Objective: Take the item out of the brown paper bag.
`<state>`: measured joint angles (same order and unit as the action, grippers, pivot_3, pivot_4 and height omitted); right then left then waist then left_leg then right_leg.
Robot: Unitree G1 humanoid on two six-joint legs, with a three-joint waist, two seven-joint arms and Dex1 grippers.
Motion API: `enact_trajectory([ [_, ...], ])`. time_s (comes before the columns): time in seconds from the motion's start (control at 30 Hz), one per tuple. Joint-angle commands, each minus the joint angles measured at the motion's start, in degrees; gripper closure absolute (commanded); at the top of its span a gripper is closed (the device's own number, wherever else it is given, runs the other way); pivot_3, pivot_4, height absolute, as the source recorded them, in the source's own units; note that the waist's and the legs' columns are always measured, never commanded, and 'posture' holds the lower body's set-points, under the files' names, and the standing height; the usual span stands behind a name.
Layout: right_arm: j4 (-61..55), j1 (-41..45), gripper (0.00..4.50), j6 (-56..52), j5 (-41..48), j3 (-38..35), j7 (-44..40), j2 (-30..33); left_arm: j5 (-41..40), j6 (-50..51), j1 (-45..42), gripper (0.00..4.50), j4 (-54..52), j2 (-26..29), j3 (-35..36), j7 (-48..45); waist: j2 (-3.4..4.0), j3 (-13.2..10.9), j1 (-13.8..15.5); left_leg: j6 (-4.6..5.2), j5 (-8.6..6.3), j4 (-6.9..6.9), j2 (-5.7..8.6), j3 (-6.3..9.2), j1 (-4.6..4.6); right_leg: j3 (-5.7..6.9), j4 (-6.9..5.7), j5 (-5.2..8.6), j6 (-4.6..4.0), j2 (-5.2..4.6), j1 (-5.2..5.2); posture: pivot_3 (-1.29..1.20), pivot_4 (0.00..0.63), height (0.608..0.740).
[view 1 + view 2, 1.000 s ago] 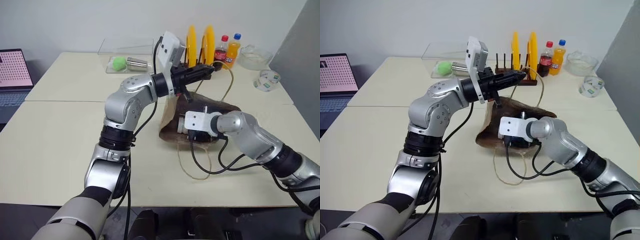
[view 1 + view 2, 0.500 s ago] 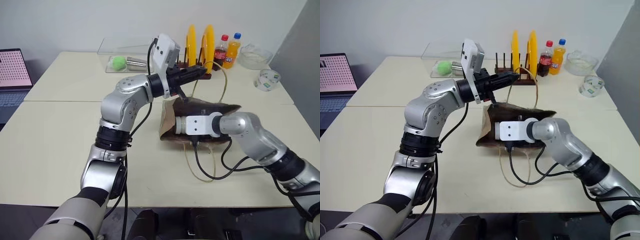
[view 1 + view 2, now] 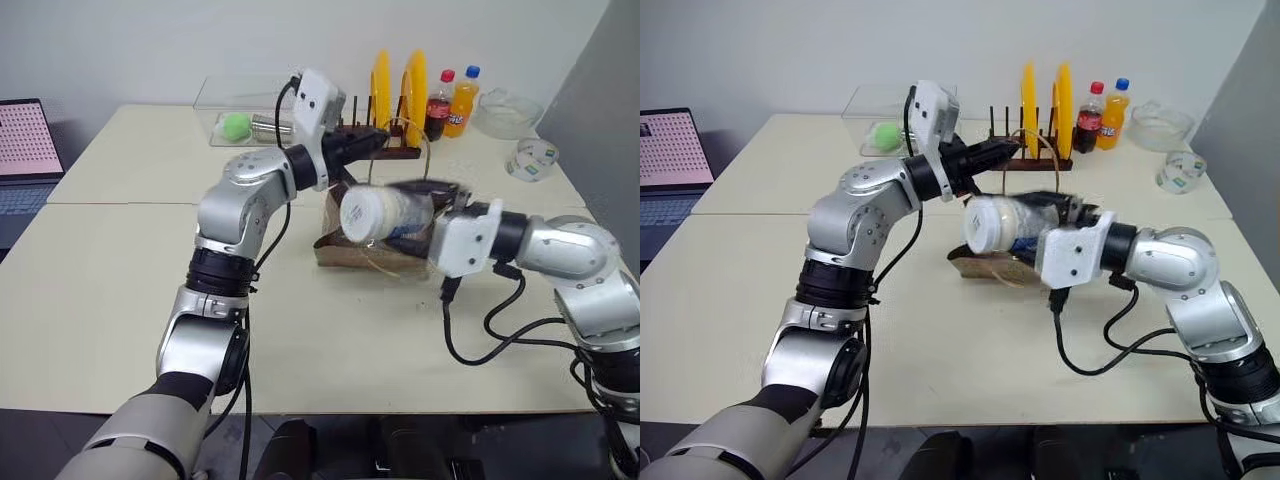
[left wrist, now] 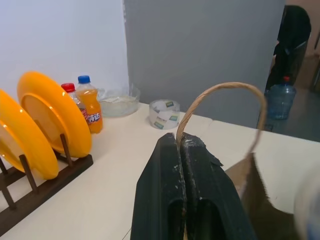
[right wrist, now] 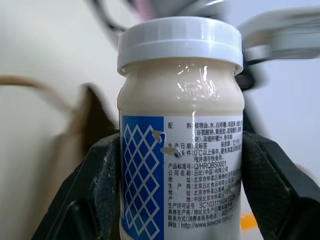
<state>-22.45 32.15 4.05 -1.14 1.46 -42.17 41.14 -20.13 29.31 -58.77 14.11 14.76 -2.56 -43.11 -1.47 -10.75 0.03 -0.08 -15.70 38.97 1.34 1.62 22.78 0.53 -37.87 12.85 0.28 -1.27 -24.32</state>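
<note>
The item (image 3: 372, 213) is a small off-white bottle with a white cap and a blue label. My right gripper (image 3: 405, 218) is shut on its body and holds it level in the air, cap toward the left, just above the bag's mouth. In the right wrist view the bottle (image 5: 181, 125) stands between the two black fingers (image 5: 95, 187). The brown paper bag (image 3: 338, 247) lies creased on the table beneath it. My left gripper (image 3: 383, 140) is shut on one tan loop handle (image 4: 225, 88) and holds it up above the bag.
A wooden rack with two yellow plates (image 3: 396, 85) stands behind the bag, with a cola bottle (image 3: 438, 100) and an orange bottle (image 3: 462, 98) beside it. A tape roll (image 3: 530, 160) and a glass bowl (image 3: 505, 112) lie far right. A clear tray (image 3: 240, 125) is at the back, a laptop (image 3: 25, 150) far left.
My right gripper has come up and back out of the bag with the bottle in it, turning from pointing down to level. My left gripper still holds the handle, slightly further left.
</note>
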Motion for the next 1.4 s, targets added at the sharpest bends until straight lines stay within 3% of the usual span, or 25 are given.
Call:
enact_trajectory([
  [0.03,0.7,-0.6,1.48,-1.7,-3.4,-9.9,7.9,0.9,0.3,-1.0,-0.4,4.5,-1.0,0.0,0.2,0.0,0.0,0.0,0.1,0.0,0.0,0.0,0.02,-0.02,0.0,-0.02,0.0,0.0,0.0,-0.01,0.0,0.0,0.15,0.74],
  [0.2,7.1,-7.4,1.48,-6.8,-9.7,-12.3,8.3,6.7,0.5,-0.9,-0.4,4.5,-0.9,0.3,0.2,0.0,0.0,0.0,0.4,0.0,0.0,0.0,0.03,-0.08,-0.02,-0.03,0.05,0.0,0.0,-0.03,0.06,0.0,0.15,0.74],
  [0.37,10.8,-14.2,1.48,-19.1,-10.8,-6.3,-1.1,11.7,0.7,-0.7,-0.2,4.5,-1.4,0.5,0.5,0.3,0.02,0.0,0.2,0.05,-0.02,-0.02,0.01,-0.16,-0.04,-0.1,-0.01,0.01,-0.01,-0.01,0.03,0.0,0.15,0.74],
  [0.73,14.8,-13.2,1.48,-26.8,-11.3,2.8,-7.4,12.1,1.0,-0.8,-0.6,4.5,-1.1,0.9,0.8,0.2,0.08,0.0,-0.3,0.07,-0.03,-0.01,0.0,-0.18,-0.15,-0.12,-0.08,0.02,0.0,0.02,0.05,0.0,0.15,0.74],
  [0.87,15.9,-12.9,0.1,-26.6,-10.4,3.3,-8.4,12.1,1.0,-0.6,-0.4,4.5,-1.5,0.9,0.6,0.1,0.09,0.0,-0.2,0.0,0.01,-0.01,0.0,-0.16,-0.15,-0.11,-0.08,0.02,0.0,0.02,0.05,0.0,0.15,0.74],
  [0.93,15.9,-12.7,0.04,-26.4,-10.4,3.2,-8.5,12.3,1.0,-0.7,-0.5,4.5,-1.3,0.9,0.7,0.1,0.09,0.0,-0.2,0.0,0.01,-0.01,0.0,-0.17,-0.15,-0.12,-0.08,0.02,0.0,0.02,0.05,0.0,0.15,0.74],
  [1.07,13.1,-12.9,0.04,-27.9,-8.3,-0.2,-8.9,13.0,1.1,-0.8,-0.6,4.5,-1.0,0.8,0.6,0.1,0.09,0.0,-0.2,-0.01,0.01,-0.01,0.0,-0.16,-0.15,-0.11,-0.08,0.02,0.0,0.02,0.05,0.0,0.15,0.74],
  [1.23,-5.9,-16.9,0.04,-42.9,6.5,-15.7,-16.2,15.2,1.8,-2.1,-1.4,4.5,1.2,0.7,0.6,0.2,0.15,0.0,0.0,-0.02,0.01,-0.01,0.0,-0.07,-0.1,-0.05,-0.08,0.02,0.0,0.01,0.04,0.0,0.15,0.74],
  [1.4,-20.4,-19.4,0.04,-51.0,19.9,-23.2,-13.5,8.0,1.9,-3.3,-2.6,4.5,3.9,1.1,0.4,-1.4,0.12,0.0,0.0,0.16,-0.09,-0.01,-0.01,0.03,-0.17,0.03,0.0,0.03,0.01,0.01,0.2,0.0,0.15,0.74],
])
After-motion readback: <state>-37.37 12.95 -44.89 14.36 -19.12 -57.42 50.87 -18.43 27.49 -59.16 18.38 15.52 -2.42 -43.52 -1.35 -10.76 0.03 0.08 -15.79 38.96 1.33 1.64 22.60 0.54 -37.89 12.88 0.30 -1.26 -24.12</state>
